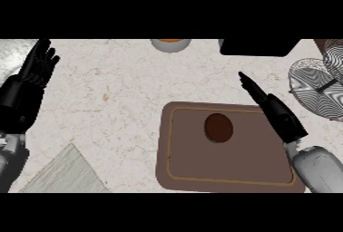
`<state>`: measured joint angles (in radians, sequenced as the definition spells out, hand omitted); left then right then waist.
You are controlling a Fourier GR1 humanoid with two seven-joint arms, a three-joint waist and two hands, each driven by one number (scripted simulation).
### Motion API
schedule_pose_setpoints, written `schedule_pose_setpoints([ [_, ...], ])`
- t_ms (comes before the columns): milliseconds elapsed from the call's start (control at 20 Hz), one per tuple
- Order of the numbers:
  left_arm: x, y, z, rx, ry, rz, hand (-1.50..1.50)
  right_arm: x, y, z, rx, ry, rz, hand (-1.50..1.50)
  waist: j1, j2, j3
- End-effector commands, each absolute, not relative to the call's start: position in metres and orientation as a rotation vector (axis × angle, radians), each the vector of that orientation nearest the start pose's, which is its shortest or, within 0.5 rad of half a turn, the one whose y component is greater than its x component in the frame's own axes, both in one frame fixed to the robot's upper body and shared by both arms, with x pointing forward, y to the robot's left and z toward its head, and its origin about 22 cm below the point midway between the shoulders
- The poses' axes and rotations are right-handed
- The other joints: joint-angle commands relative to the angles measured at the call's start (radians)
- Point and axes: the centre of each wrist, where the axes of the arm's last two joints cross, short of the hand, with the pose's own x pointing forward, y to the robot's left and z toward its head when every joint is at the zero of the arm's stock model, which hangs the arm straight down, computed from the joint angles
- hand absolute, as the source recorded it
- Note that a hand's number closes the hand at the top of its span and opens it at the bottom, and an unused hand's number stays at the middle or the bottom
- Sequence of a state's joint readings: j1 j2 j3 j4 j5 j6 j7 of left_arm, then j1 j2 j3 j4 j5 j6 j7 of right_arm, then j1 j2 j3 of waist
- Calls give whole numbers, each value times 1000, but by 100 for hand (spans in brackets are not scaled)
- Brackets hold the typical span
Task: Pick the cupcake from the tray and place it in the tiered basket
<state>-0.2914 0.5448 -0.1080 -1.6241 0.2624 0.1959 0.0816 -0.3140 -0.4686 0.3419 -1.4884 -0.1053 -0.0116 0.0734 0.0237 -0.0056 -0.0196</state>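
The dark brown, oval-looking cupcake [218, 128] sits on the flat brown rectangular tray [201, 167], in the tray's upper middle part, inside the thin lighter line that runs round the tray's edge. Nothing touches it.

The tray lies on the pale speckled stone surface [120, 90], in the lower right part of the head view.

The black right hand [275, 111] comes in from the lower right on its grey forearm and lies over the tray's right edge, to the right of the cupcake and apart from it. Its fingers are straight and held together, pointing up and to the left, and they hold nothing.

To the right of this hand, at the view's right edge, stands the wire tiered basket [320, 88], drawn in fine black and white lines and cut off by the frame.

The black left hand [33, 72] shows at the far left edge, fingers straight and pointing up, resting and empty, well apart from the tray.

At the top edge, a round grey bowl with an orange inside [170, 44] and a black block [260, 47] are partly visible. A pale grey wedge-shaped board [67, 174] lies at the lower left.
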Motion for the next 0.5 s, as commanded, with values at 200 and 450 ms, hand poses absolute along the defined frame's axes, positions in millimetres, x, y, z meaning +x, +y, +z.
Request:
schedule_pose_setpoints([
  [200, 279, 323, 82, 453, -1635, -220, 0, 295, -237, 58, -139, -1643, -101, 150, -44, 3, 22],
  [450, 264, 332, 50, 493, -1516, -160, 0, 256, -296, -2, -668, -1277, -386, -150, -118, 3, 12],
])
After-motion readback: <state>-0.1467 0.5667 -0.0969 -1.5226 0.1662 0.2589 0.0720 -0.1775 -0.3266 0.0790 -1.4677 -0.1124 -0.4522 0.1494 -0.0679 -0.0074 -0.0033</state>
